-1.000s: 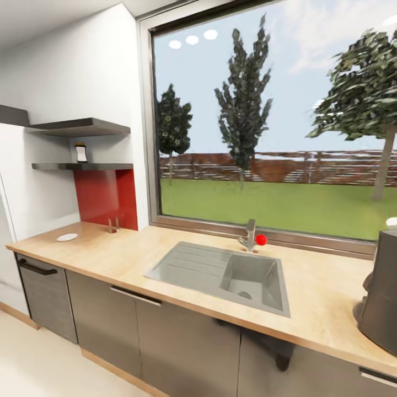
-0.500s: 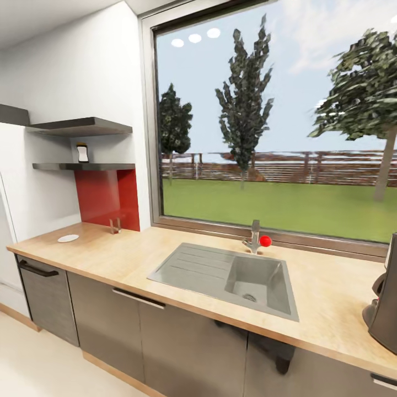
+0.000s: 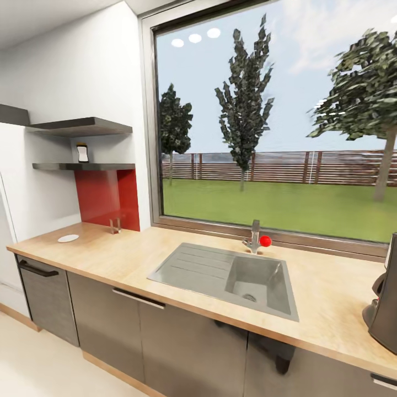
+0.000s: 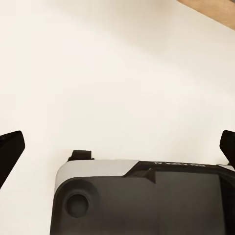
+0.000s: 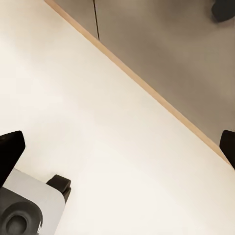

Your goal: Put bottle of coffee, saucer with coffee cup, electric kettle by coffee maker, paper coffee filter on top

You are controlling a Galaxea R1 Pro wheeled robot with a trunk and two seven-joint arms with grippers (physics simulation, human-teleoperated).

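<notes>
Coffee maker (image 3: pixel 386 298) stands at the far right of the countertop (image 3: pixel 138 253), cut by the picture's edge. The bottle of coffee (image 3: pixel 82 153) sits on the wall shelf (image 3: pixel 82 166), and what looks like the saucer (image 3: pixel 68 238) lies below. Left claw (image 4: pixel 117 147) and right claw (image 5: pixel 117 147) both gape over pale floor (image 4: pixel 117 73), nothing between the fingers.

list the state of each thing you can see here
bottle of coffee: upright on the lower shelf
saucer: flat on the countertop, nothing on it
coffee maker: standing on the countertop
left end effector: open, holding nothing
right end effector: open, holding nothing
</notes>
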